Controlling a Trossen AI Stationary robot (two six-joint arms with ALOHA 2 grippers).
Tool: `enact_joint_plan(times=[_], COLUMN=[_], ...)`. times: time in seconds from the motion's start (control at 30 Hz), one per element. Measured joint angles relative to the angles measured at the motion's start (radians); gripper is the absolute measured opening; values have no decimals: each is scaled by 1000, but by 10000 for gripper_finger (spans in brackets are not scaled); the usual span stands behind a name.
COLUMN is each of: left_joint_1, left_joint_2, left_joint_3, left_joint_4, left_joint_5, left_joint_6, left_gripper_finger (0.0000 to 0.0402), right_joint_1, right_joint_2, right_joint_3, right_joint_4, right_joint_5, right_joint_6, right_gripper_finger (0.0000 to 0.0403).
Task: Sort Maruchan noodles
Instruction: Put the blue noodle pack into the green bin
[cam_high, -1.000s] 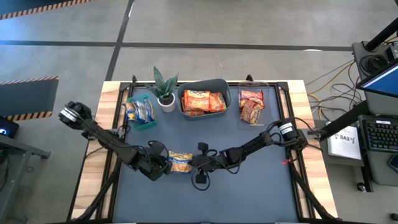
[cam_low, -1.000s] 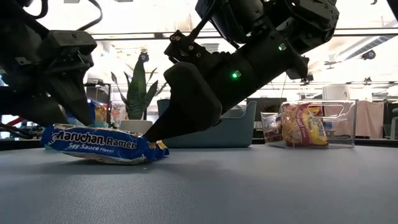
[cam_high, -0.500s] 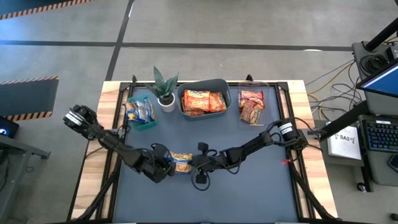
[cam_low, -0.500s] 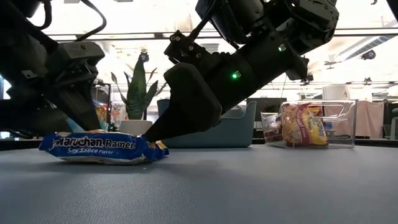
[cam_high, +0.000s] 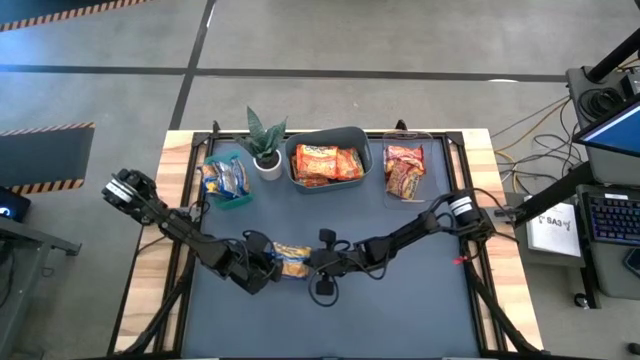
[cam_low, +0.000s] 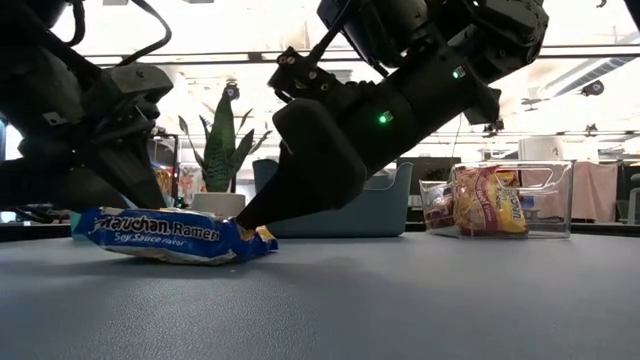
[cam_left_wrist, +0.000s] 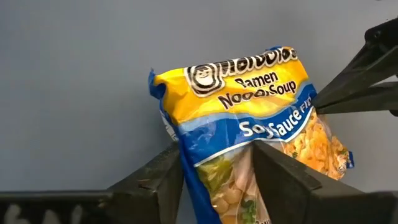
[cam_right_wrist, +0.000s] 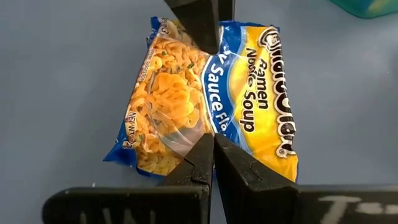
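One Maruchan noodles packet (cam_high: 292, 260), blue and yellow with "Soy Sauce Flavor" print, lies mid-table between my two grippers. My left gripper (cam_high: 268, 268) comes at it from the table's left and is closing on its left end. My right gripper (cam_high: 316, 262) comes from the right, shut, with its tips on the packet's right end. More noodle packets lie in three containers along the far edge. My left gripper has the packet's left end (cam_left_wrist: 217, 180) between its two fingers, slanting down from the table's left. One finger (cam_left_wrist: 165, 177) stands at the packet's side edge, the other (cam_left_wrist: 280, 174) lies over its printed face. That end (cam_low: 95, 220) sits slightly raised. My right gripper presses its shut fingertips (cam_right_wrist: 213, 146) on the packet's right end (cam_right_wrist: 205, 121), slanting down from the table's right. That end (cam_low: 250, 238) lies flat on the table under the tips.
Along the far edge stand a teal tray (cam_high: 240, 200) with blue packets, a potted plant (cam_high: 266, 150), a grey bin (cam_high: 326, 140) with orange packets and a clear bin (cam_high: 428, 175) with red ones. The near half of the grey mat (cam_high: 400, 310) is bare.
My left gripper has come down and toward the table's right, onto the packet's left end. The packet first settled flat, then slid a little toward the right, and its left end has tipped up slightly. My right gripper has stayed put on the right end.
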Motion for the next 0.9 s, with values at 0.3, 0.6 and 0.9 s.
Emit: enact_joint_plan(times=[0.3,0.6,0.9], left_joint_1=[0,0,0], left_joint_2=[-8,-9,-9], left_joint_3=[7,69,152], left_joint_4=[5,-18,-112], left_joint_5=[13,-4,-17], left_joint_6=[4,73,154], left_gripper_finger=[116,87,78], right_joint_1=[9,9,9], right_joint_2=[-79,-156,-204], right_joint_3=[-3,-2,-2], right_joint_4=[-99,-193,-296], right_joint_5=[-2,5,7], right_joint_6=[17,66,131], right_gripper_finger=[34,101,139])
